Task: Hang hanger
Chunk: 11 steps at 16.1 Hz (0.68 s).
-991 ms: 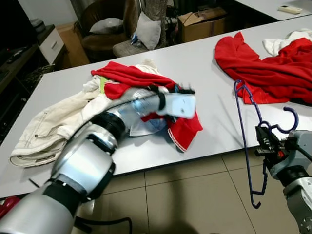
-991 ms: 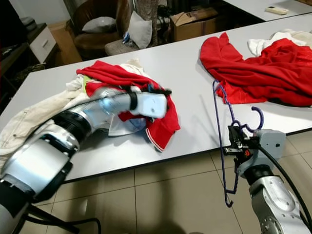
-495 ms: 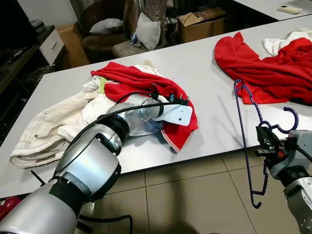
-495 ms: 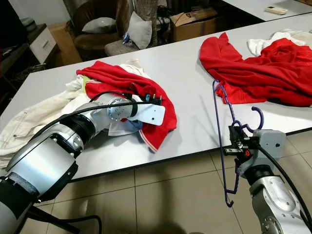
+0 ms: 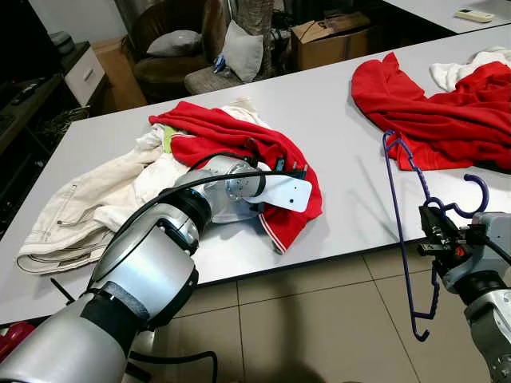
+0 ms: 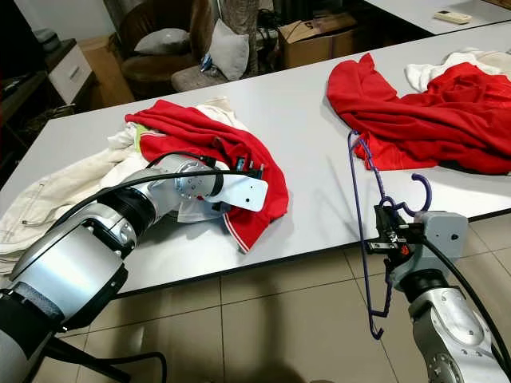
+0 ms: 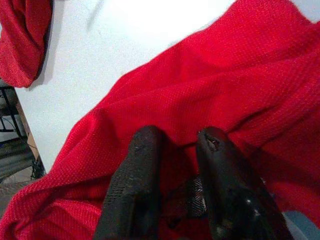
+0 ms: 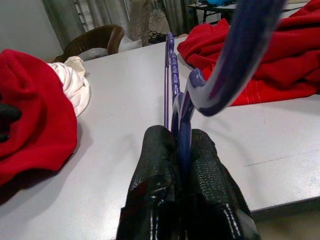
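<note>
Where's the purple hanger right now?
The purple hanger is on the robot's right, clamped near its hook in the right pincer. It hangs off the white table's front edge, one end over the tabletop near the spread red garment.

A lived-in home room — armchair [image 5: 164,44] with cushions, cardboard box [image 5: 329,37], tiled floor [image 5: 319,319], clothes-strewn table [image 5: 335,136].

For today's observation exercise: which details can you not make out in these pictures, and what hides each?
- Left hand: whether it pinches the red shirt; wrist view, folds hide the tips.
- Hanger: grip point, eye views, covered by right hand.
- Remote: too small for buttons.
</note>
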Available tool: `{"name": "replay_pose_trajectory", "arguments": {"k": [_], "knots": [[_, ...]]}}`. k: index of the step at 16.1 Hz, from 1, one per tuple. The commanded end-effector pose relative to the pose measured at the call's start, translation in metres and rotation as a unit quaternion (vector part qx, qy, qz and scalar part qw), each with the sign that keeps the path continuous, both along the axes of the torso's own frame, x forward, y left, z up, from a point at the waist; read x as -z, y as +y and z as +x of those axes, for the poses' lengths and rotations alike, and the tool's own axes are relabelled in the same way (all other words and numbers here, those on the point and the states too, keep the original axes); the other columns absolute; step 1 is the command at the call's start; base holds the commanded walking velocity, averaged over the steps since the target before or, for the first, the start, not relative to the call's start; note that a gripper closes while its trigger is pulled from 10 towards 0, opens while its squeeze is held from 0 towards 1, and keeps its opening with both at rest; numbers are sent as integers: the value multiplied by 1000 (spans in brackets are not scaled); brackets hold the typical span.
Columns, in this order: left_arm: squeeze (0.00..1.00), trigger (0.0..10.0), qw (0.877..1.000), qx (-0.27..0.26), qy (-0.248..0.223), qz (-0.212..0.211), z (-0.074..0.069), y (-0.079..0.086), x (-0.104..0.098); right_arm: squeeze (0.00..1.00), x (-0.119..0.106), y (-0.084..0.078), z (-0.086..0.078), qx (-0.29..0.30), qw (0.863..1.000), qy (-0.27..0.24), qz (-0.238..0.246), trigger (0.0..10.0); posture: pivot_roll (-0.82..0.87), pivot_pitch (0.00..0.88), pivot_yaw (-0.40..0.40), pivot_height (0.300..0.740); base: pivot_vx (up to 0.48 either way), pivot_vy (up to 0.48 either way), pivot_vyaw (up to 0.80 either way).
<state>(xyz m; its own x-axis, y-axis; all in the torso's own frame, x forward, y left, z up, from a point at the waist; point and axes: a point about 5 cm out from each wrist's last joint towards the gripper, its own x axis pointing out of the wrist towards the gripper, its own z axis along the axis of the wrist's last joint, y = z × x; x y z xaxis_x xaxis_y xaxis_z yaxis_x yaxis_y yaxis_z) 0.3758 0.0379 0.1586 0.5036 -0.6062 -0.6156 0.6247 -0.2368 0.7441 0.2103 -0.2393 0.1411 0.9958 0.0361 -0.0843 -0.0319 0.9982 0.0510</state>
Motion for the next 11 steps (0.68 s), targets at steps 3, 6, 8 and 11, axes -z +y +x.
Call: {"name": "replay_pose_trajectory", "arguments": {"k": [3,6,8,11], "knots": [[0,0,1000,-16,14,6,1,9,3,0,3,4,2,-8,1000,9,3,10000,-267,0,199,740,0,0,0],[0,0,1000,-21,13,-7,1,7,3,0,3,3,2,-7,1000,9,1,10000,-268,0,201,740,0,0,0],[0,0,999,-26,16,-25,1,4,2,0,4,4,1,-7,1000,10,1,10000,-269,0,203,740,0,0,0],[0,0,996,-40,22,-73,1,1,2,0,4,5,2,-8,1000,10,2,10000,-268,0,203,740,0,0,0]]}}
